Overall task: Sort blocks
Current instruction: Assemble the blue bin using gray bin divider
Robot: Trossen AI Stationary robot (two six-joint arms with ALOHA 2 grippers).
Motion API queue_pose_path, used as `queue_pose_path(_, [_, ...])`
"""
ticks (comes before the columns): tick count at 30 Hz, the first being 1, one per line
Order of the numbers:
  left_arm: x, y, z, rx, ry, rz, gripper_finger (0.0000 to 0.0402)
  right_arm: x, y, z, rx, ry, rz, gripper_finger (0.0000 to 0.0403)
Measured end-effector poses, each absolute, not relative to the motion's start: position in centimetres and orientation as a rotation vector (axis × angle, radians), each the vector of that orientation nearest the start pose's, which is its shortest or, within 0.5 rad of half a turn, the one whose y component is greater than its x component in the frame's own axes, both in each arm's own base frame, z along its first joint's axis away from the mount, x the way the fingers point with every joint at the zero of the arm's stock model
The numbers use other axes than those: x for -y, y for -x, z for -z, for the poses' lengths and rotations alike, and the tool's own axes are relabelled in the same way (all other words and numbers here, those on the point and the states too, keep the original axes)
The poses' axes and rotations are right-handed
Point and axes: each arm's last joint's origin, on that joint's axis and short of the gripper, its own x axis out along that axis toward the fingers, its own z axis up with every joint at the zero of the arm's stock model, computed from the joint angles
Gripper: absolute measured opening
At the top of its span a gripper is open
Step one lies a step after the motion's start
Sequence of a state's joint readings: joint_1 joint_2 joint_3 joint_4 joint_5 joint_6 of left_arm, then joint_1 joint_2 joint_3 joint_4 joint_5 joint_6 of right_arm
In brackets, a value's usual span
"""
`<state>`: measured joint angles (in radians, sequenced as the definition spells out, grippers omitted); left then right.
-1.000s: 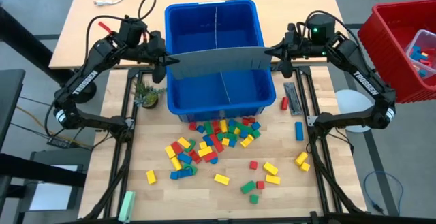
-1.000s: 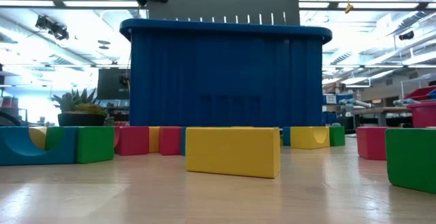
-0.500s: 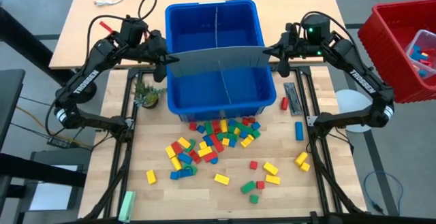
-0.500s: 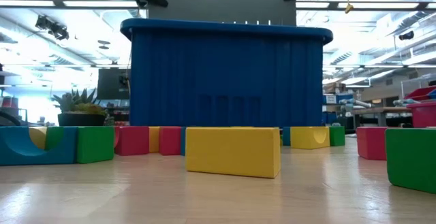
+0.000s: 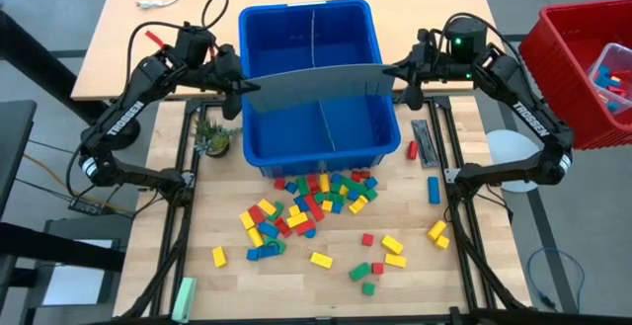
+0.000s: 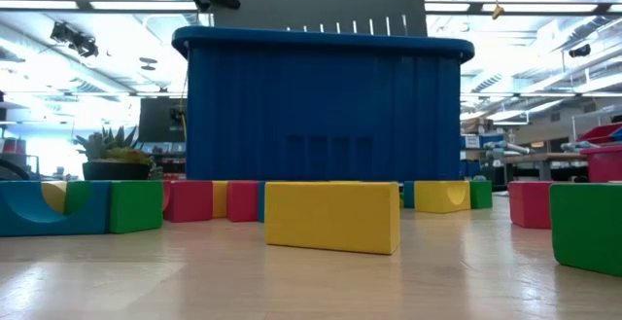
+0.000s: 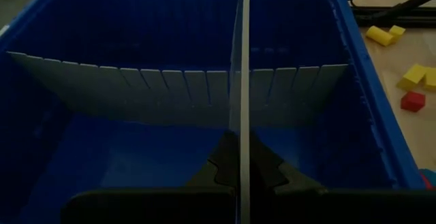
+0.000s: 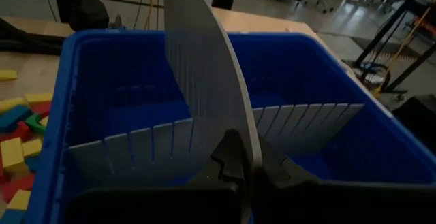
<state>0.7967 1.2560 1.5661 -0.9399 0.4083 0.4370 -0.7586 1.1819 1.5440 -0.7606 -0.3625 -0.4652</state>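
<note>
Across the upper middle of the high view sits a deep blue plastic bin (image 5: 318, 39) on the wooden counter (image 5: 474, 206), with a thin grey ridged divider panel (image 5: 314, 85) held crosswise above its opening. At the panel's left end the left claw (image 5: 240, 84) is closed on the panel edge; in the left wrist view its two dark fingers (image 7: 221, 163) pinch the sheet, which runs edge-on up the frame's centre. At the panel's right end the right claw (image 5: 393, 76) grips the other edge; in the right wrist view the grey panel (image 8: 204, 67) rises from between its closed fingers (image 8: 228, 157) and curves toward the upper left of that frame. A second grey divider (image 7: 177, 94) already stands inside the bin, running the other way.

Below the bin, in the centre and lower centre of the high view, the small red, yellow, green and blue plastic blocks (image 5: 316, 206) lie scattered on the counter, thickest just beside the bin's near wall, with a few strays at lower right. In the low view a yellow block (image 6: 332, 218) lies in front of the bin wall (image 6: 321, 106).

A small potted plant (image 5: 212, 137) stands left of the bin, and a red plastic crate (image 5: 573, 63) sits at the upper right edge.
</note>
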Motion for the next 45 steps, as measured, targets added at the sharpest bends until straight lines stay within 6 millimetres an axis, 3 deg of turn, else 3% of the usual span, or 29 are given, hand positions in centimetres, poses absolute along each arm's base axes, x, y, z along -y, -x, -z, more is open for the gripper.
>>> queue_pose_path(13, [-15.5,-16.7,-42.7,-0.637,-0.042,-0.268,0.0012,14.8,-17.1,-44.4,-0.471,0.216,0.287,0.0])
queue_pose_path(23, [-16.9,-18.0,-41.2,-0.699,0.001,-0.252,0.0012,15.1,-17.2,-43.7,-0.528,0.184,0.289,0.0])
queue_pose_path(45, [-16.6,-17.5,-41.7,-0.71,-0.034,-0.313,0.0012,16.7,-18.4,-42.7,-0.555,0.205,0.304,0.0])
